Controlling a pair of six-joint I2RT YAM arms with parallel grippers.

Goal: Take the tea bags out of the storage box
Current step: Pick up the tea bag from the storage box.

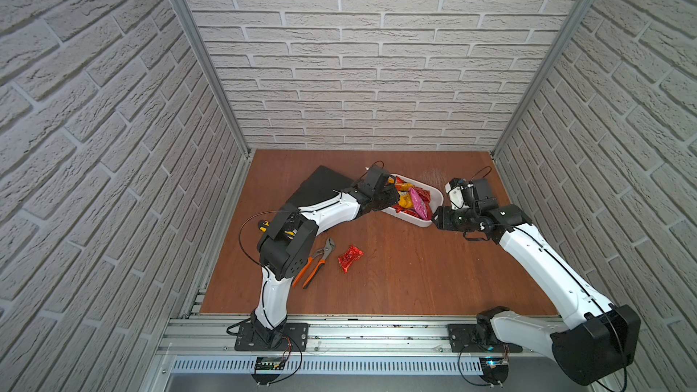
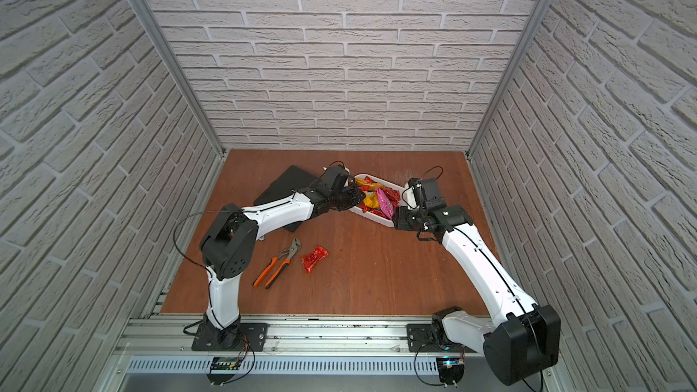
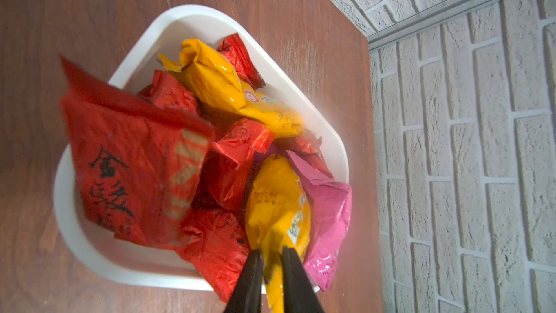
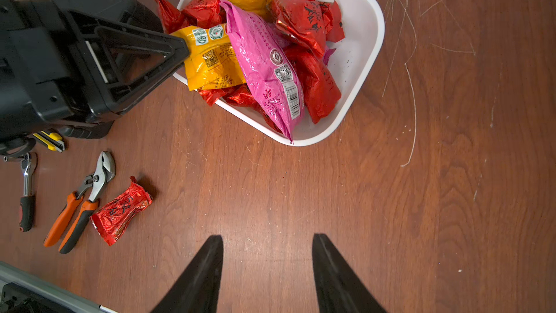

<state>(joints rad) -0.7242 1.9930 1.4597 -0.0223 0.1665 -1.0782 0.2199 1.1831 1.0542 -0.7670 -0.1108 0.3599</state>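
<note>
The box [image 3: 210, 13] is holding tea bags [image 3: 231, 164], the red ones carrying black characters; left gripper [image 3: 272, 254] is pinching a yellow bag [image 3: 276, 206] in the box, right gripper [image 4: 267, 239] is gaping.

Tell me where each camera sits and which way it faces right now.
Top views: high at the front, looking down and inward at the table; the left arm and right arm show from base to gripper.
Left wrist: on the left arm, looking down into the storage box; the left gripper shows, shut on a yellow tea bag.
Right wrist: on the right arm, looking down and across the table toward the storage box; the right gripper shows, open.
Shared: both wrist views show that yellow tea bag.
</note>
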